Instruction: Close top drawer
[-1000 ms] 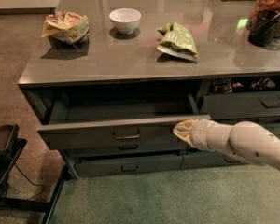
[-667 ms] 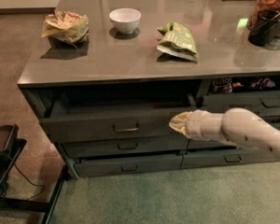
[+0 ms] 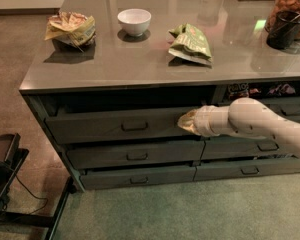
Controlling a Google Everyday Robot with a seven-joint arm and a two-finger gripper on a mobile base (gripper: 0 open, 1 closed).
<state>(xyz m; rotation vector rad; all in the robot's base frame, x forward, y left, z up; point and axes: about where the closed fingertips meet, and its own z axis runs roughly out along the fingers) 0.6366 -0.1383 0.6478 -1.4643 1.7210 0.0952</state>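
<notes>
Grey countertop (image 3: pixel 140 69) fills the upper view. The top drawer (image 3: pixel 90 126) sits just under its front edge, at about 9 o'clock from centre, standing a little proud of the cabinet with a dark gap above it. Your gripper (image 3: pixel 188 122) touches that front at 3 o'clock from the handle (image 3: pixel 135 126); it is closed. Because the contact is off-centre, push straight in toward 12 o'clock, slow and level, so the drawer does not twist on its slides. Judge it closed when the gap is gone.

On the counter are a crumpled bag (image 3: pixel 70 29) at 10 o'clock, a white bowl (image 3: pixel 134 21) at 12, a green packet (image 3: pixel 191 43) at 1 and a jar (image 3: pixel 290 14) at 2. Green carpet (image 3: pixel 165 209) lies at 6 o'clock.
</notes>
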